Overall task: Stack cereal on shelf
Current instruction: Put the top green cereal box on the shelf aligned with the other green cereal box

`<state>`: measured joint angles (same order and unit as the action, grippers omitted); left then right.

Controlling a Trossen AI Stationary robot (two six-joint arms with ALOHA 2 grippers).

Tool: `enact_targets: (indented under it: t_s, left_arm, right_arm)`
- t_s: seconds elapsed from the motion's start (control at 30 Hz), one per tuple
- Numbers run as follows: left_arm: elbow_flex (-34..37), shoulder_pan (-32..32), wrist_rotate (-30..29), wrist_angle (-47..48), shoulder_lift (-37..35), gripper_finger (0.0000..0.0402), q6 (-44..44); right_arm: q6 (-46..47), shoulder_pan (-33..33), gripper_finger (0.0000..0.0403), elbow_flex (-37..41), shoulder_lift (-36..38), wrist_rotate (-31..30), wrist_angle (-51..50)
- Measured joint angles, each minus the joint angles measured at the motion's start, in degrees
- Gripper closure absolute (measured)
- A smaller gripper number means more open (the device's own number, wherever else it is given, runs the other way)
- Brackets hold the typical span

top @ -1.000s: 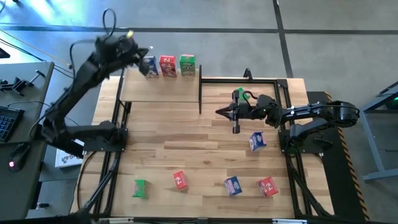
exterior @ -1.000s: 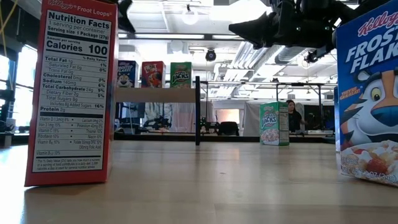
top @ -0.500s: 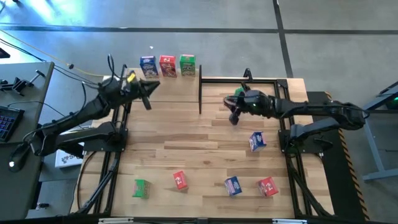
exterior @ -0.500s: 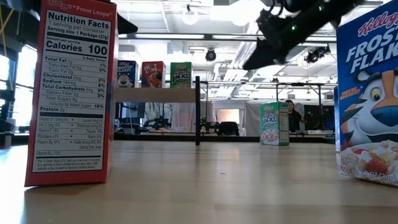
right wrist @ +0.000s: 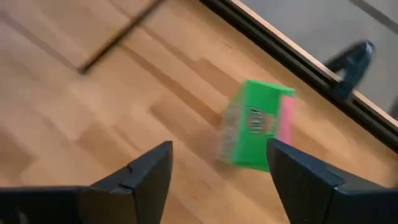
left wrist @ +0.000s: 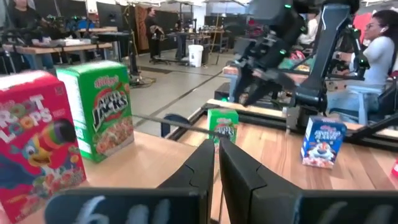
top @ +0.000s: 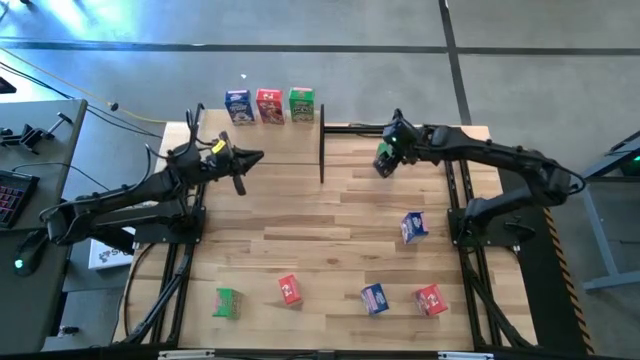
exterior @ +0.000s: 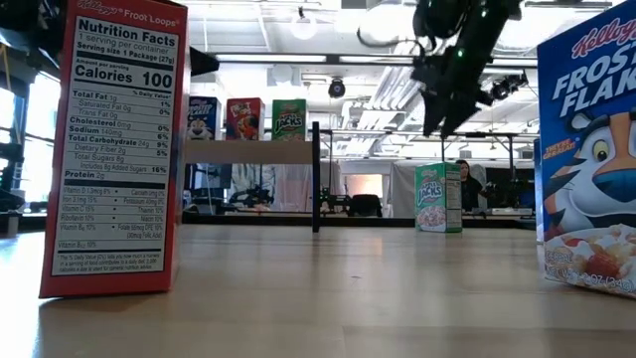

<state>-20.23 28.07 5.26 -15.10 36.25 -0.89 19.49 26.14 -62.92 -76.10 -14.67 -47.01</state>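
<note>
Directly above the green cereal box [right wrist: 257,124] standing just off the shelf's [top: 262,150] open end, the right gripper [right wrist: 217,171] hangs with its 2 fingers [right wrist: 140,174] spread wide, holding nothing. The left gripper [left wrist: 216,163], fingers pressed together and empty, hovers over the shelf plank. On the shelf's far edge stand 3 boxes in a row: blue [top: 238,106], red [top: 268,105], green [top: 301,104]. Farther from the shelf, 5 more boxes are scattered across the table [top: 330,225].
</note>
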Motion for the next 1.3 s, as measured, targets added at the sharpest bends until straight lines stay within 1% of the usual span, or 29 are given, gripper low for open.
enact_targets:
  t_s: [0.23, 0.37, 0.53, 0.7, 0.8, 0.93, 1.17, 1.3]
  left_arm:
    - [1.6, -1.2, -0.1, 0.2, 0.0, 0.0383, 0.0]
    - [1.7, -1.7, -0.1, 0.2, 0.1, 0.0383, 0.0]
    - [1.7, -2.5, -0.2, 0.2, 0.1, 0.0383, 0.0]
    - [1.7, -2.6, -1.5, -0.5, 0.0, 0.0383, -1.0]
    - [1.7, -2.6, -1.4, -0.7, -0.7, 0.0383, 0.4]
    - [3.9, -2.6, -1.4, -2.8, -2.2, 0.0383, -0.5]
    - [10.7, -2.6, -1.5, -6.0, -7.6, 0.0383, -3.9]
    - [12.0, -2.6, -1.4, -5.6, -10.9, 0.0383, -4.5]
  right_arm:
    - [-0.3, 5.3, 0.0158, 0.0, -2.3, 0.3, -0.6]
    - [-0.4, 7.6, 0.0158, 0.0, -4.2, 2.7, 0.1]
    - [-0.1, 9.0, 0.0158, 0.0, -7.3, 3.5, 0.1]
    - [0.0, 9.5, 0.0163, 0.0, -9.9, 6.4, 1.0]
    - [1.2, 9.5, 0.017, 0.0, -11.3, 7.4, 1.2]
    - [2.0, 9.5, 0.019, 0.0, -12.5, 7.4, 1.6]
    - [3.8, 9.5, 0.0247, 0.0, -12.7, 9.2, 1.9]
    - [4.3, 8.5, 0.0267, 0.0, -12.7, 10.5, 2.3]
